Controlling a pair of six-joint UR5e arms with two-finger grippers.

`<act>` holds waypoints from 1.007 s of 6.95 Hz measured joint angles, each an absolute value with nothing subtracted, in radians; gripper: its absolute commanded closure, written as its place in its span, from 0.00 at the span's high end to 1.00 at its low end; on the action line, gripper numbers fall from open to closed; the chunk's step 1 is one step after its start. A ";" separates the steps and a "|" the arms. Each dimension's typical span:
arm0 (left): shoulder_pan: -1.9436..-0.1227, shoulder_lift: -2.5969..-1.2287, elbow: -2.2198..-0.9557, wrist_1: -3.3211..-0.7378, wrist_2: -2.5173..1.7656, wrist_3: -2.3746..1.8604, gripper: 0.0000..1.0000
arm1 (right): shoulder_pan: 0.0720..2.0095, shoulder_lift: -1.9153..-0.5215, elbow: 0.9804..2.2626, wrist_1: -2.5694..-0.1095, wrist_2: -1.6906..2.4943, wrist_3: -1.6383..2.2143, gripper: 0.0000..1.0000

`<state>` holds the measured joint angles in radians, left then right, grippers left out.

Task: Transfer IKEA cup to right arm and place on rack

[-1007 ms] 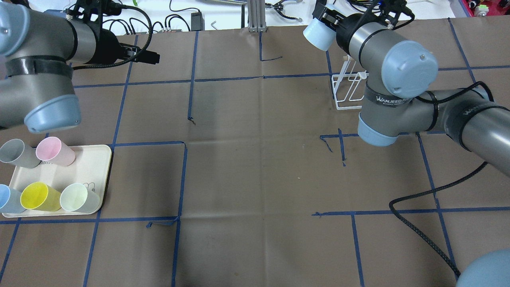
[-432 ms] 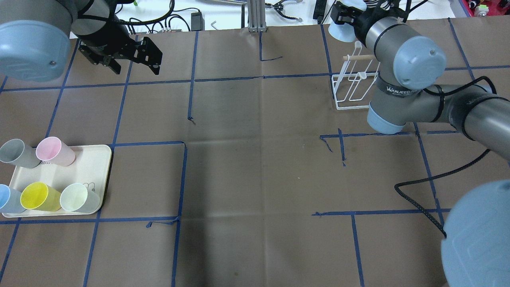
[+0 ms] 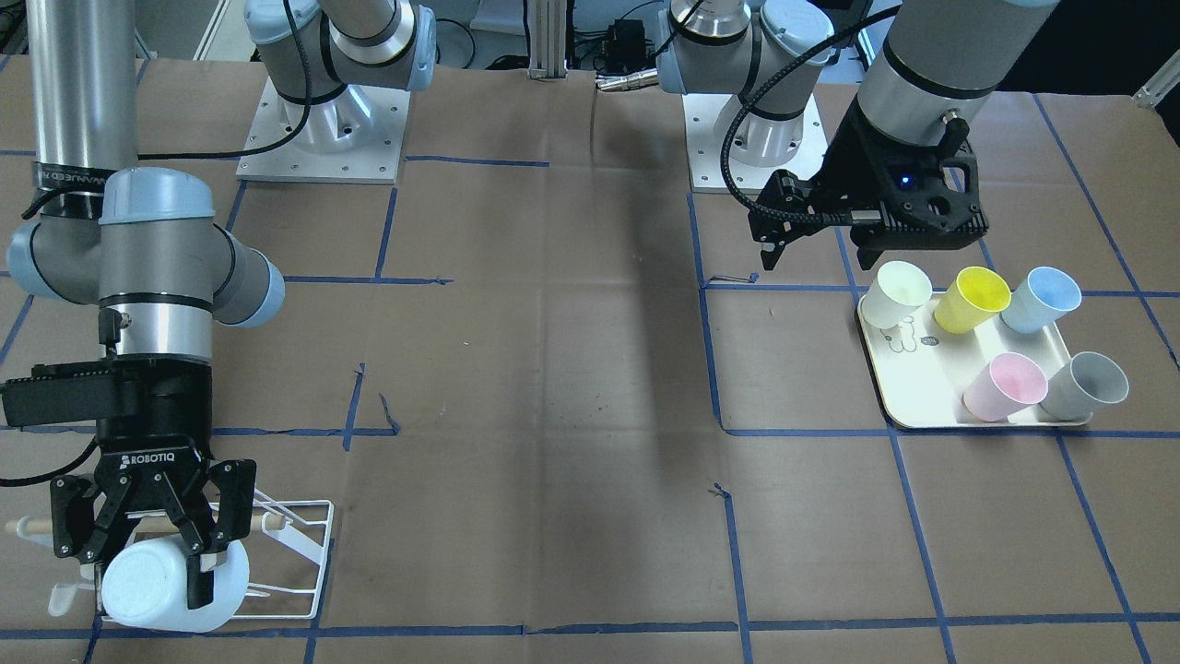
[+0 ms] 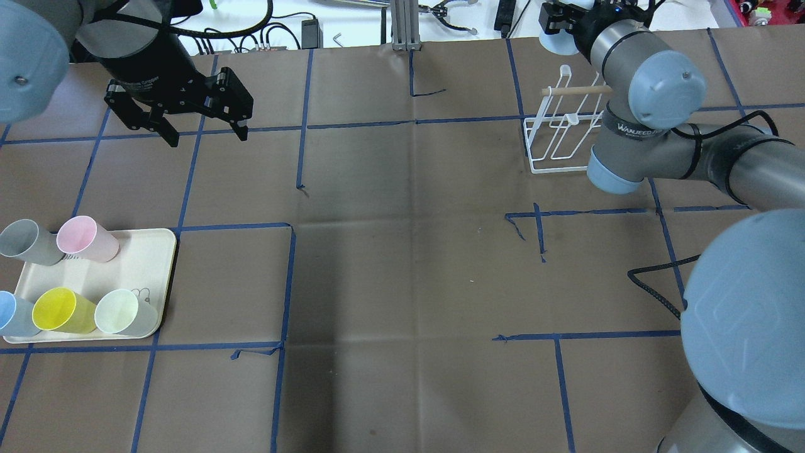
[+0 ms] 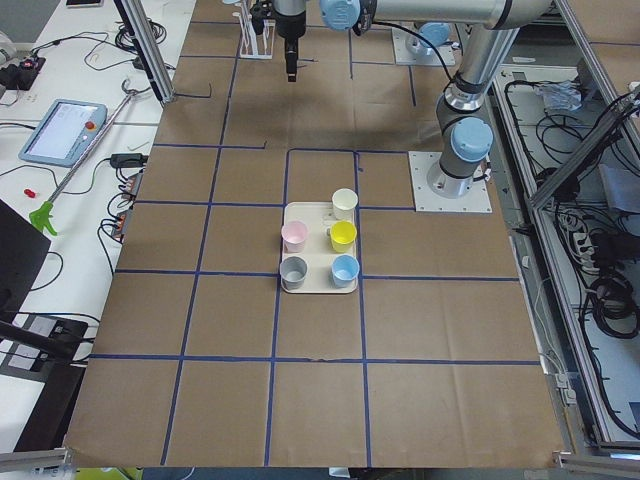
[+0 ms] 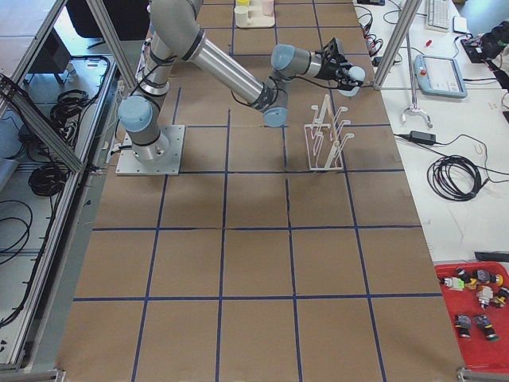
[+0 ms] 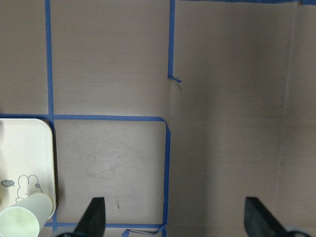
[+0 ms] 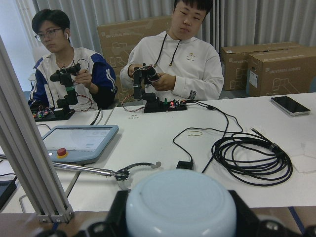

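Brown paper with blue tape lines covers the surface (image 4: pixel 402 264). At 8 o'clock a cream tray (image 4: pixel 160 251) carries five cups (image 4: pixel 63 309). At 10 o'clock the left claw (image 4: pixel 207 138) hangs with fingers spread. At 2 o'clock stands the white rack (image 4: pixel 553 141); at its 12 o'clock the right claw (image 3: pixel 143 563) is clamped on a pale-blue cup (image 3: pixel 147 592).

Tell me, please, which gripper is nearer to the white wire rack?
The right. The right gripper, shut on a pale blue cup, is at the rack, at its end farthest from the robot. The left gripper, open, is far off on the other side, by the cream tray.
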<state>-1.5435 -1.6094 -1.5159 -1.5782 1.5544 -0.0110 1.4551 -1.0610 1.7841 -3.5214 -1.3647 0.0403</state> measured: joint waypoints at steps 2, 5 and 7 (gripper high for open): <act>-1.535 -1.577 -1.546 -1.583 1.557 0.006 0.99 | 1.441 -1.028 1.782 -3.526 -1.361 0.036 0.24; -1.372 -1.439 -1.725 -1.578 1.556 0.192 0.98 | 1.427 -0.997 1.791 -3.536 -1.351 0.033 0.24; -1.186 -1.336 -1.894 -1.515 1.556 0.393 0.98 | 1.424 -0.990 1.815 -3.554 -1.347 0.030 0.81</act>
<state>-1.1865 -1.3359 -1.8936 -1.5150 1.5556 0.3935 1.4237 -0.9903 1.8154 -3.5536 -1.3473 0.0299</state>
